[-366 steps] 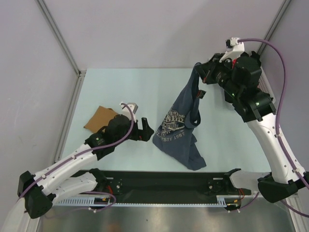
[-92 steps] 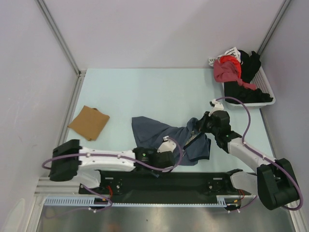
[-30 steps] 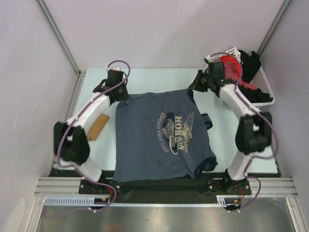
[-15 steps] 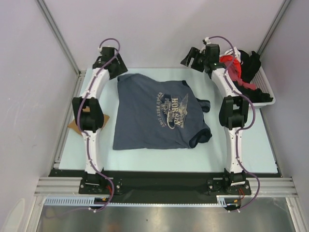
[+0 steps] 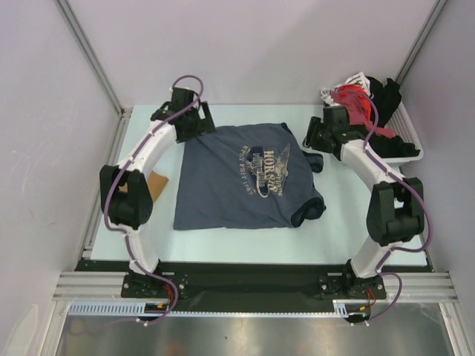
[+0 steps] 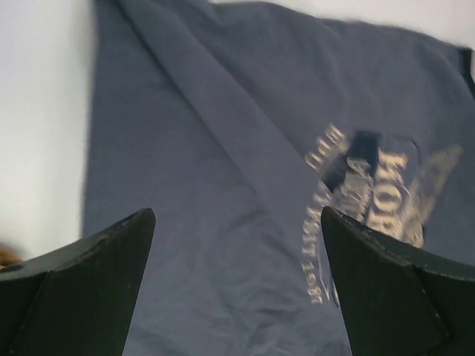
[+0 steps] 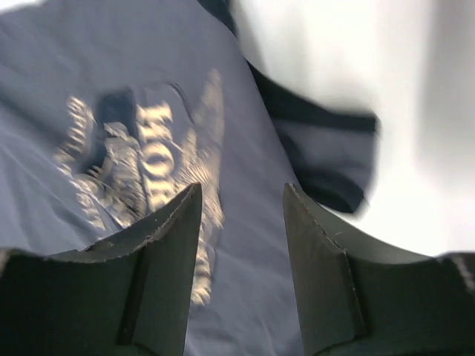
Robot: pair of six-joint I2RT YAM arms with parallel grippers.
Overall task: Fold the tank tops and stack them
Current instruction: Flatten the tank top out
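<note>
A pale mint-green desk (image 5: 237,245) fills the enclosure, closed in by plain lilac-grey walls (image 5: 252,44) with slanting aluminium posts (image 5: 89,55) at the rear corners. At the desk's far right sits a white slatted basket (image 5: 404,154) heaped with clothing: a red piece (image 5: 355,100), black pieces (image 5: 384,95) and a white printed scrap (image 5: 358,77) at the back. A black rail (image 5: 252,280) runs along the near edge.

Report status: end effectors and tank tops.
Left end effector, right end effector open, empty. Slate-blue printed cloth tank top spread, unfolded. Tan-brown cloth top lies apart.
</note>
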